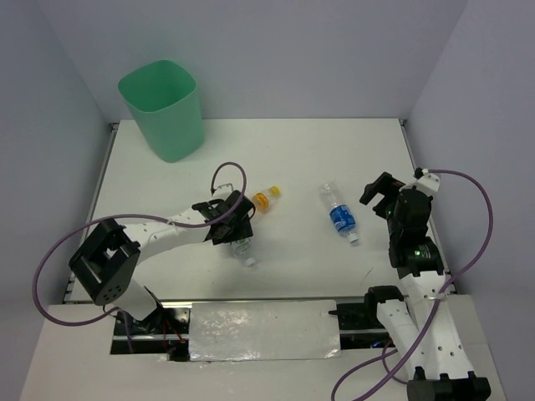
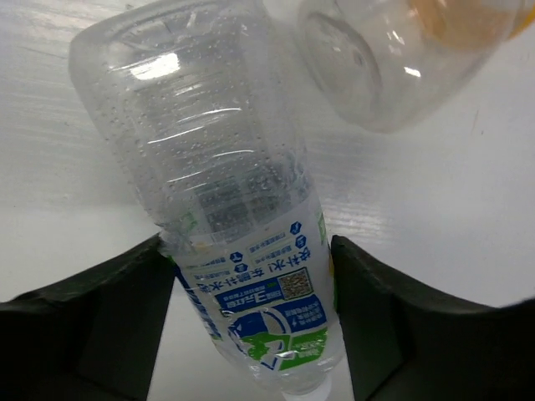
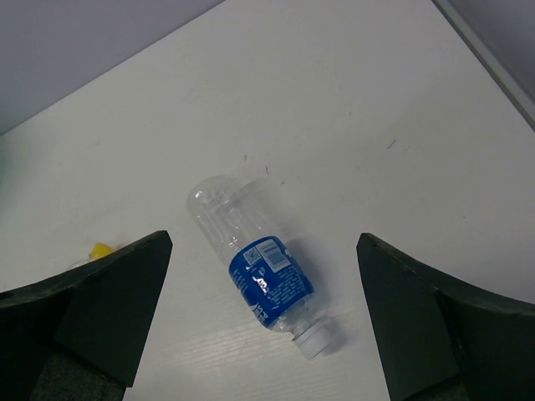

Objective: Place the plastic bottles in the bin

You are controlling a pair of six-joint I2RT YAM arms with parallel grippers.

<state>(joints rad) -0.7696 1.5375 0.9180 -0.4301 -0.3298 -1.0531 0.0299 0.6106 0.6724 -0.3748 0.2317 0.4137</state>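
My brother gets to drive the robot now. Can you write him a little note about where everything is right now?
Left gripper: jaws on either side of the green-blue-labelled bottle, which lies on the table; I cannot tell if they squeeze it.
Right gripper: open, above the blue-labelled bottle, not touching it.
Orange-cap bottle: lying on the table next to the left gripper.
Bin: far left corner.
Done: no bottle is in the bin.
Left: all three bottles.

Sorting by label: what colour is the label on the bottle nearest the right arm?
Blue with white print. The bottle shows best in the right wrist view.
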